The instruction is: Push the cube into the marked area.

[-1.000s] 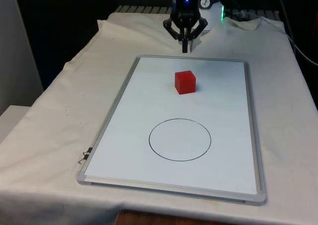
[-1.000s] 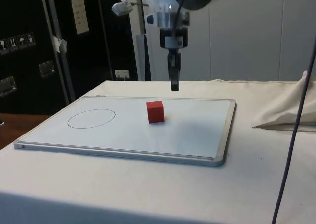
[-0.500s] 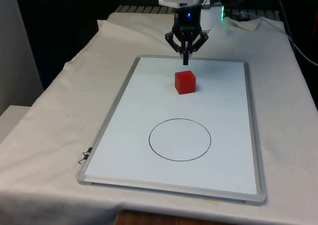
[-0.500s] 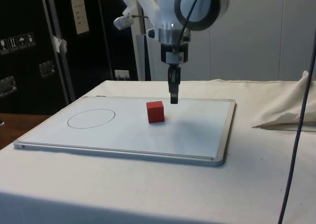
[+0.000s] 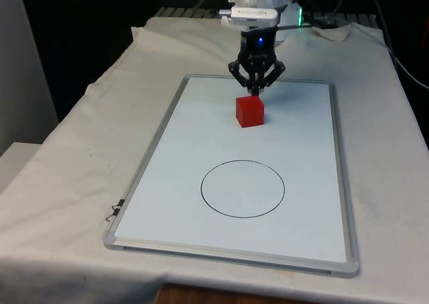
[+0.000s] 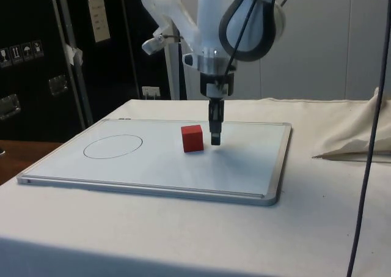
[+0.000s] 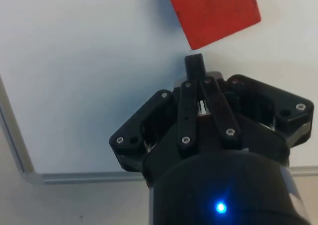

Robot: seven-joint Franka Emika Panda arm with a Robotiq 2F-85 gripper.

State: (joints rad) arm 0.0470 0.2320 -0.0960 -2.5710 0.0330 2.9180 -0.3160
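- Since the earlier pictures, the tool [image 5: 255, 91] had come almost straight down. It had been high up over the board, and now it sat low, just behind the red cube [image 5: 250, 111]. The cube had not moved.
- In the front view, the cube sat on the white board [image 5: 167, 176], near its far end. The drawn circle [image 5: 242, 189] lay closer to the camera, with bare board between it and the cube. The tool's two fingers were pressed together into one thin tip.
- In the side view, the tool [image 6: 215, 137] hung straight down, its tip just beside the cube [image 6: 192, 138] on the side away from the circle [image 6: 113, 146]. I could not tell if they touched.
- In the wrist view, the closed tip [image 7: 195, 66] sat right at one corner of the cube [image 7: 213, 10].
- The cube looked small, hard and light, and the board looked smooth, so I think it would slide easily.
- A push on a corner could spin it, so the middle of its back face seemed the better spot.
- The board's raised rim [image 5: 155, 133] was well off to the sides, so the way to the circle looked open.
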